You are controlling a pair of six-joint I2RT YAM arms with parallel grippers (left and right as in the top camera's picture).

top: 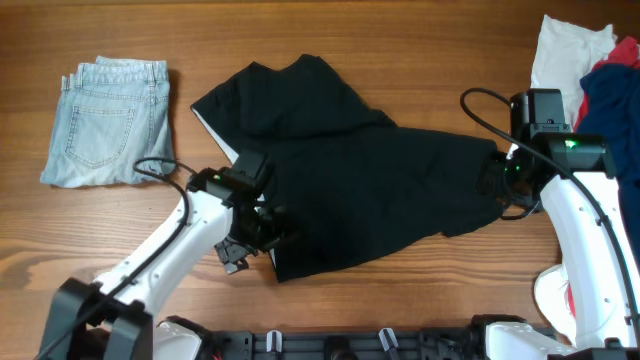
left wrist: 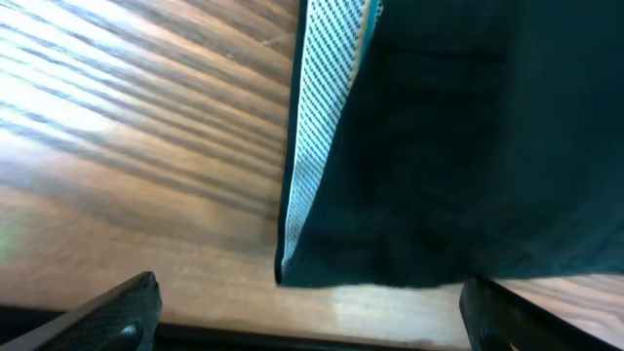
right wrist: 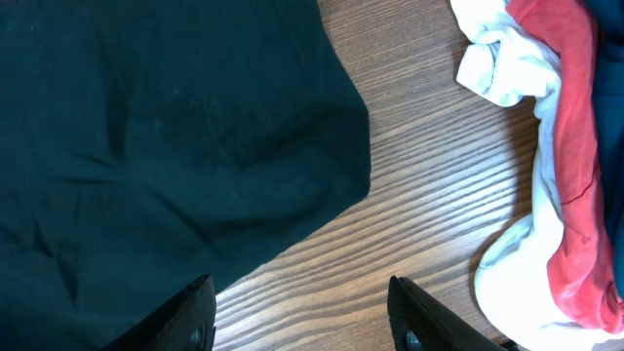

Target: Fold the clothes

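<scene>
The black garment [top: 340,190] lies spread across the middle of the table [top: 400,40], rumpled, with one part reaching toward the far edge and a broader part stretching to the right. A pale checked lining [left wrist: 327,97] shows along its left edge. The left gripper [top: 255,228] sits at the garment's near left corner. In the left wrist view its fingers [left wrist: 117,317] stand wide apart, with the corner and bare wood ahead of them and nothing between them. The right gripper [top: 493,180] is at the garment's right end. Its fingers [right wrist: 195,312] are also parted, with only wood grain and the garment's hem in the gap, so neither gripper holds anything. Folded denim [top: 105,120] lies flat at the far left, well apart from the black garment. At the far right corner a white cloth [top: 560,50], a red cloth [top: 622,52] and a navy cloth [top: 610,110] are heaped together, touching one another, just beside the right arm and clear of the black garment.
</scene>
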